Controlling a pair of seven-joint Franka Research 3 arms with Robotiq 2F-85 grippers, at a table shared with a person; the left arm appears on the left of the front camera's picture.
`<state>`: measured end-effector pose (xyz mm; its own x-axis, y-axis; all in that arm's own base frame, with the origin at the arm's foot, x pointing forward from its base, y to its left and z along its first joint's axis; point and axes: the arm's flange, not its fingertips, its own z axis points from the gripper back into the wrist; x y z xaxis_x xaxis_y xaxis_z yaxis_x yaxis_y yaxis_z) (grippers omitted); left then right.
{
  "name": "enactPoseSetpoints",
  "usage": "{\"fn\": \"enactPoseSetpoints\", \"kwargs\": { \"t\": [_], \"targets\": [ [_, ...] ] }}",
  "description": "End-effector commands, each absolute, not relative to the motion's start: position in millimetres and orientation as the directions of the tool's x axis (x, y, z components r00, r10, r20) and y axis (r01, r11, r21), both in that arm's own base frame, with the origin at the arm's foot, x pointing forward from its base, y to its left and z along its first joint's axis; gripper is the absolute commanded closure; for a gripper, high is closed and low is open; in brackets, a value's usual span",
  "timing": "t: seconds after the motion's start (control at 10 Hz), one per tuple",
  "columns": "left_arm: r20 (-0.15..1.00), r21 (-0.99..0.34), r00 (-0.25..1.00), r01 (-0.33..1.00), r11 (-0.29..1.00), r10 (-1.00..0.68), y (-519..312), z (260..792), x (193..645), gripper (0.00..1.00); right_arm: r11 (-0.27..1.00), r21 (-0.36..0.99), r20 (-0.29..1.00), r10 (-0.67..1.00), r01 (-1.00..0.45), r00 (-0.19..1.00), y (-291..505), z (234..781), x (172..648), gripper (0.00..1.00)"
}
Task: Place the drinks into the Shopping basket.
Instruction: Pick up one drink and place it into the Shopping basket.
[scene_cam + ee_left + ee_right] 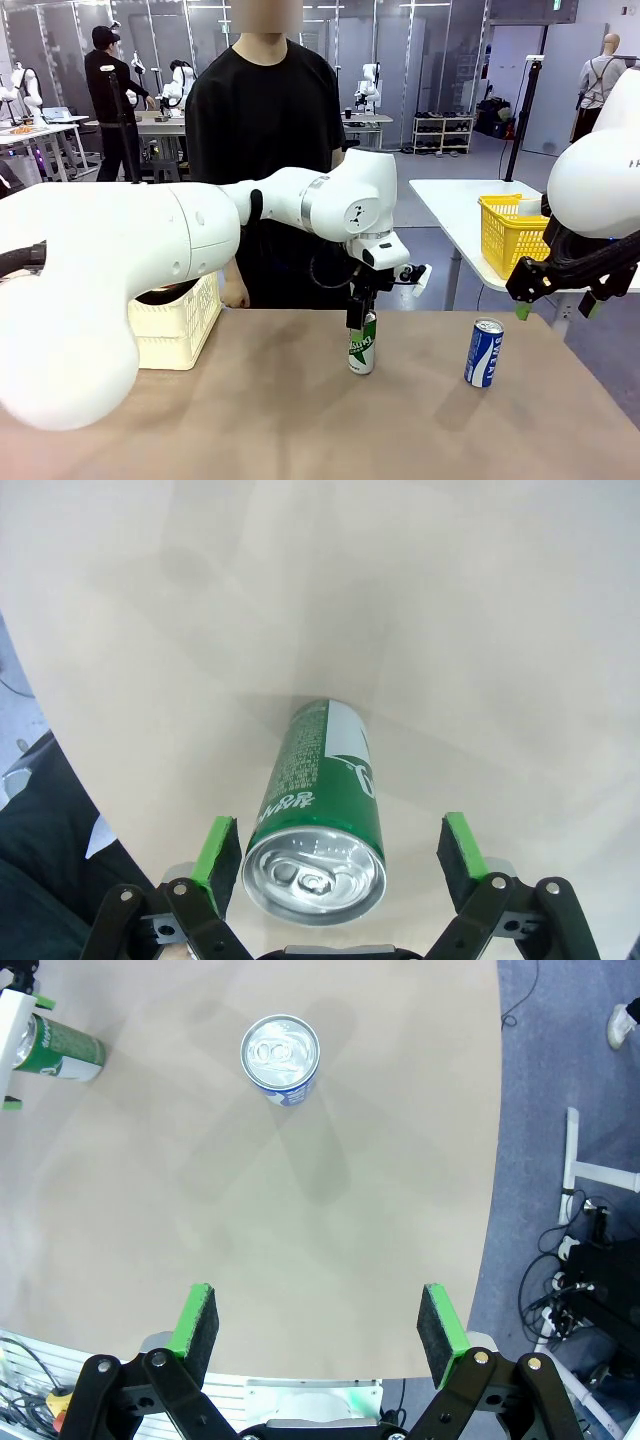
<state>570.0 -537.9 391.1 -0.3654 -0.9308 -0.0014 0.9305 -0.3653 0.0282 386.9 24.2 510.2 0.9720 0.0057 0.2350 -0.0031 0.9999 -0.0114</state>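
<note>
A green can [362, 348] with white lettering stands upright mid-table. My left gripper [362, 318] hangs over its silver top, open, with one green pad on each side of the can [315, 780]; the left pad [218, 855] is close to it and the right pad [462, 848] stands apart. The blue-and-white can [484, 352] stands upright to the right, and below and ahead of my right gripper [318, 1330] as a can [281, 1055]. That right gripper [556, 308] hovers open, high at the table's right side. The cream Shopping basket [185, 322] sits far left, mostly behind my left arm. A second green can is out of view.
A person in a black shirt stands at the far edge, a hand resting near the basket. A yellow mesh basket [510, 232] sits on another table behind at the right. The table's right edge [495, 1160] drops to a floor with cables.
</note>
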Motion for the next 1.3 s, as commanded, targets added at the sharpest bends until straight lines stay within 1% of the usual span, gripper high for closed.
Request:
{"fn": "enactPoseSetpoints", "kwargs": {
  "t": [0.0,0.4,0.7,0.8,0.9,1.0,1.1,1.2],
  "targets": [
    [0.01,0.032,-0.333,0.943,-0.332,-0.943,-554.2,395.5,588.6,0.0,1.0,-0.015,0.236,0.008,-0.004,0.972,22.4,510.9,387.1,0.0],
    [0.035,0.037,-0.324,0.946,-0.323,-0.945,-554.9,387.4,595.7,0.0,1.0,-0.015,0.236,0.008,-0.004,0.972,22.4,510.9,387.1,0.0],
    [0.058,0.045,-0.32,0.947,-0.318,-0.946,-554.3,384.8,598.7,0.28,1.0,-0.015,0.236,0.008,-0.004,0.972,22.4,510.9,387.1,0.0],
    [0.057,0.04,-0.314,0.949,-0.312,-0.948,-554.1,385.0,598.7,0.24,1.0,-0.015,0.236,0.008,-0.004,0.972,22.4,510.9,387.1,0.0],
    [0.058,0.037,-0.309,0.951,-0.307,-0.949,-553.4,384.7,599.0,0.47,1.0,-0.015,0.236,0.008,-0.004,0.972,22.4,510.9,387.1,0.0],
    [0.06,0.036,-0.307,0.952,-0.305,-0.95,-552.7,384.8,598.5,0.43,1.0,-0.015,0.236,0.008,-0.004,0.972,22.4,510.9,387.1,0.0],
    [0.059,0.037,-0.307,0.951,-0.306,-0.95,-551.4,385.8,597.8,0.66,1.0,-0.015,0.236,0.008,-0.004,0.972,22.4,510.9,387.1,0.0],
    [0.059,0.036,-0.306,0.952,-0.304,-0.95,-549.7,386.2,597.2,0.62,1.0,-0.015,0.236,0.008,-0.004,0.972,22.4,510.9,387.1,0.0]
  ]
}}
